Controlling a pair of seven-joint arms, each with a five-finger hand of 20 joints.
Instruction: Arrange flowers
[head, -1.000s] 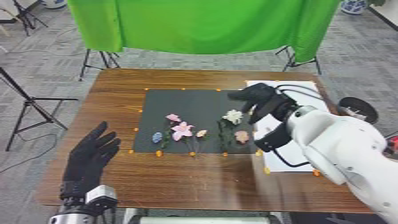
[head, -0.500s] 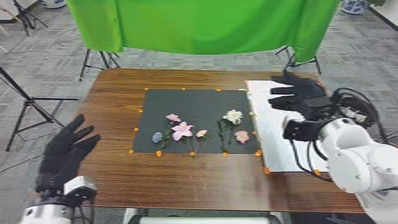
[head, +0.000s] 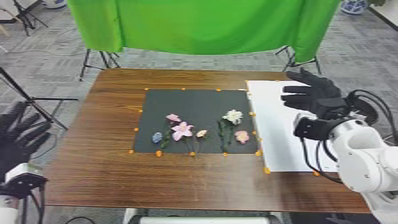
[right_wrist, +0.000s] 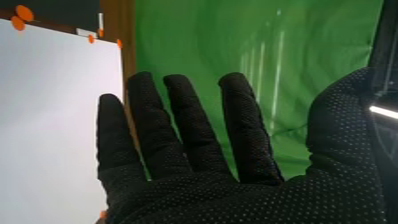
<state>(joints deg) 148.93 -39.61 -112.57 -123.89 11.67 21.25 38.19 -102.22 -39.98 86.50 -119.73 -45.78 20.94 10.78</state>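
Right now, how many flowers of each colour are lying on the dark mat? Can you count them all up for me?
Pink flowers: 3
White flower: 1
Blue flower: 1
Pale yellow flower: 1
Total: 6

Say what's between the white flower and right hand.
Between the white flower and right hand, the head view shows dark mat, an orange marker and white sheet.
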